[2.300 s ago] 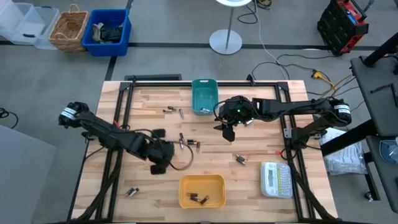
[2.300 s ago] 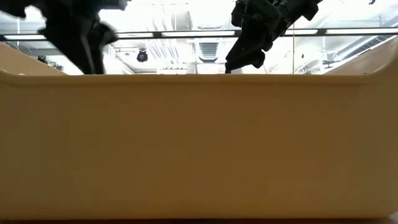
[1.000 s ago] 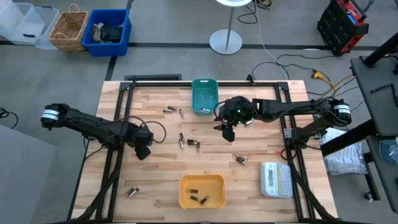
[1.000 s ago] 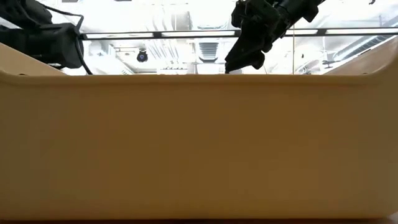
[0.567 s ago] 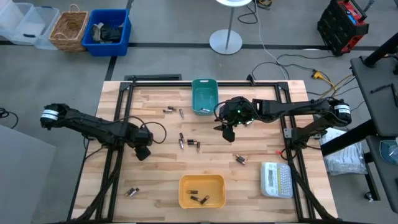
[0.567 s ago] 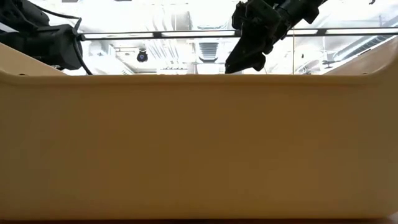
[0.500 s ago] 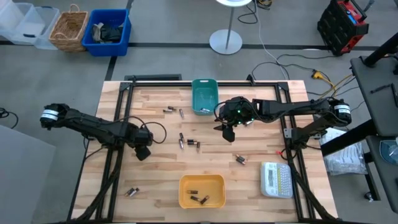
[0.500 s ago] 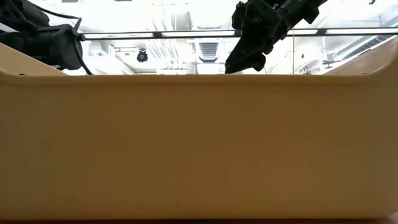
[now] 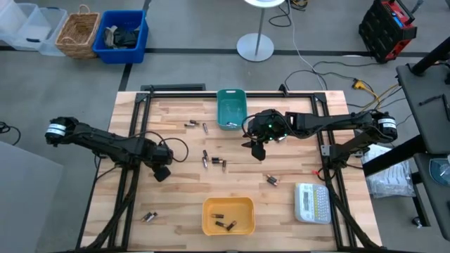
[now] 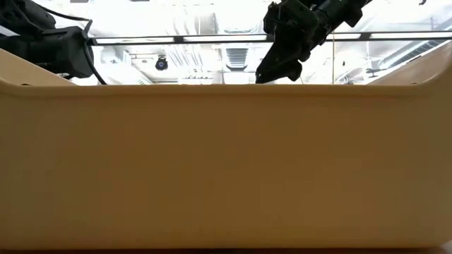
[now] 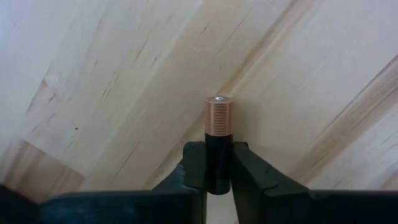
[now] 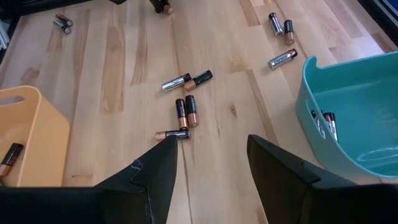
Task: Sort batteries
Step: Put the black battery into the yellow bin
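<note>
Batteries lie scattered on the wooden table: a cluster (image 9: pixel 213 161) at the middle, three farther back, a pair toward the right and a pair (image 9: pixel 148 217) at the near left. My left gripper (image 9: pixel 162 171) sits left of the middle cluster, shut on one black battery with a copper end (image 11: pixel 218 134). My right gripper (image 9: pixel 257 149) hovers open near the teal bin (image 9: pixel 230 108), nothing between its fingers (image 12: pixel 155 171). The yellow bin (image 9: pixel 228 216) near the front edge holds a few batteries. My left gripper pinches the battery's black body (image 11: pixel 217 163) between its two fingers. The battery lies along the fingers, and its copper end (image 11: pixel 218 115) sticks out past the fingertips over the bare wood. Whether it touches the table does not show.
A white label maker (image 9: pixel 312 202) lies at the near right. The teal bin holds a few batteries (image 12: pixel 324 123). The yellow bin's wall (image 10: pixel 226 169) fills the low view. Bare wood spreads around my left gripper. Baskets and bins stand on the floor beyond the table.
Early in this stretch my left gripper went from beside the middle cluster toward the table's left edge. For the last second both grippers have kept still.
</note>
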